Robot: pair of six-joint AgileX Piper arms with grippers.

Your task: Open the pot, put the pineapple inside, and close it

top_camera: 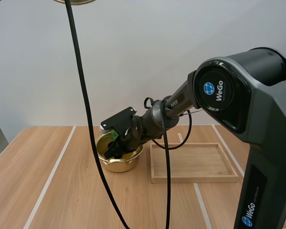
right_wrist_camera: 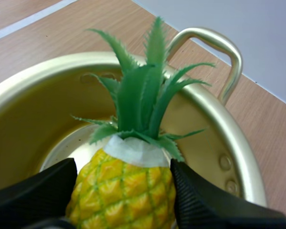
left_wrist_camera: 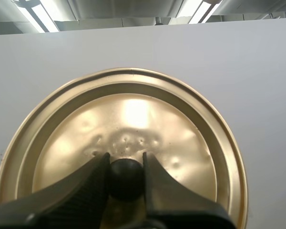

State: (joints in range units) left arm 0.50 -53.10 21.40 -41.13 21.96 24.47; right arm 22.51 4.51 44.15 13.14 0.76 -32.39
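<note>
Pineapple (right_wrist_camera: 126, 191) sits low inside the open pot (right_wrist_camera: 205, 138) on the tabletop (top_camera: 52, 181), squeezed between the right jaws, so next they should let go and lift out, and then the left jaws, pinching the lid (left_wrist_camera: 133, 109) by its knob (left_wrist_camera: 126, 179), can set it on top.

Right gripper (right_wrist_camera: 123, 183): pinches the pineapple (right_wrist_camera: 128, 198) by its sides.
Leaves: green, pointing up.
Pot (right_wrist_camera: 24, 119): gold, open, under the fruit.
</note>
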